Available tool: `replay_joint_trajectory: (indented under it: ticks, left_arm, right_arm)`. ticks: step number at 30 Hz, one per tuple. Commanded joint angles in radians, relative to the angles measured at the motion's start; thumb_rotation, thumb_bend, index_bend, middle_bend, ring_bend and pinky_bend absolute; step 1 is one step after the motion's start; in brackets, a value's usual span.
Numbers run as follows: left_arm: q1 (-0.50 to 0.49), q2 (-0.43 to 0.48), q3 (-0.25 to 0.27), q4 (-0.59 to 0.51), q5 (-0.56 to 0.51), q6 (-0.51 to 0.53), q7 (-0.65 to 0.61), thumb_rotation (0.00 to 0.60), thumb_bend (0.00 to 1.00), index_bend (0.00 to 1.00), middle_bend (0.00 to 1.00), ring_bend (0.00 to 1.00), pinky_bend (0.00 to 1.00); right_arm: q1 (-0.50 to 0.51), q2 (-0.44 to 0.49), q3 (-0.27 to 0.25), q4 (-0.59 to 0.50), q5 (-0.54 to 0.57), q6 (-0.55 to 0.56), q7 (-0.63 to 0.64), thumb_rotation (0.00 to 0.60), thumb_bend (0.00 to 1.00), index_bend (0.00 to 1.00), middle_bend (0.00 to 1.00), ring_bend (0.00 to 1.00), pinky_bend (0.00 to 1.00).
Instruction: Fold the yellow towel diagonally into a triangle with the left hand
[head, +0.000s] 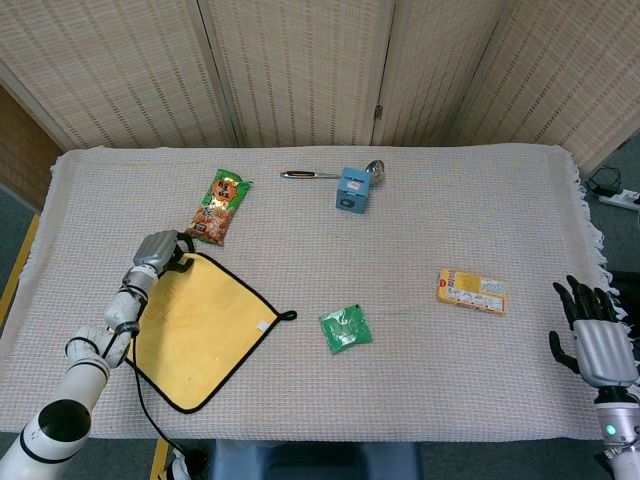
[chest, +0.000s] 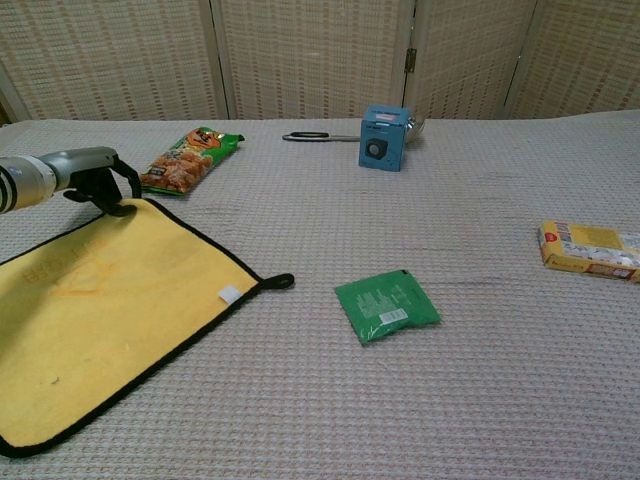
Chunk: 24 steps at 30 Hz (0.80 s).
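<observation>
I have the left hand (chest: 92, 178) down at the far corner of the yellow towel (head: 195, 325), fingers curled onto its black edge; whether they actually pinch it I cannot tell. The towel lies flat near the table's (head: 420, 250) front-left corner (hanging loop toward the middle). A snack bag (head: 221, 205) lies just beyond the hand. My right hand (head: 598, 340) idles, fingers spread, off the table's front-right corner.
</observation>
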Motion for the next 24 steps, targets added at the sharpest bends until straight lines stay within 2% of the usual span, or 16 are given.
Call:
replay_joint_trajectory:
  ticks: [1, 6, 12, 19, 24]
  left_arm:
    - [0.014, 0.009, 0.004, -0.013, 0.005, 0.037, 0.004, 0.6, 0.48, 0.59, 1.0, 1.0, 1.0]
    - [0.078, 0.036, 0.009, -0.078, 0.012, 0.174, 0.034, 0.6, 0.49, 0.6, 1.0, 1.0, 1.0]
    - [0.201, 0.089, 0.016, -0.283, 0.01, 0.369, 0.16, 0.6, 0.49, 0.6, 1.0, 1.0, 1.0]
    - [0.312, 0.161, 0.052, -0.579, 0.003, 0.467, 0.39, 0.6, 0.49, 0.6, 1.0, 1.0, 1.0]
    - [0.355, 0.202, 0.063, -0.718, -0.001, 0.515, 0.512, 0.6, 0.49, 0.6, 1.0, 1.0, 1.0]
  right_arm:
    - [0.002, 0.001, -0.002, -0.001, -0.003, -0.004, 0.002, 0.558, 0.56, 0.0, 0.0, 0.0, 0.0]
    - [-0.001, 0.006, -0.008, -0.01, -0.021, 0.008, 0.008, 0.556, 0.56, 0.0, 0.0, 0.0, 0.0]
    - [-0.004, 0.012, -0.023, -0.025, -0.055, 0.02, 0.017, 0.556, 0.56, 0.0, 0.0, 0.0, 0.0]
    - [-0.011, 0.028, -0.037, -0.044, -0.094, 0.045, 0.039, 0.556, 0.56, 0.0, 0.0, 0.0, 0.0]
    - [-0.017, 0.038, -0.046, -0.051, -0.111, 0.057, 0.053, 0.557, 0.56, 0.0, 0.0, 0.0, 0.0]
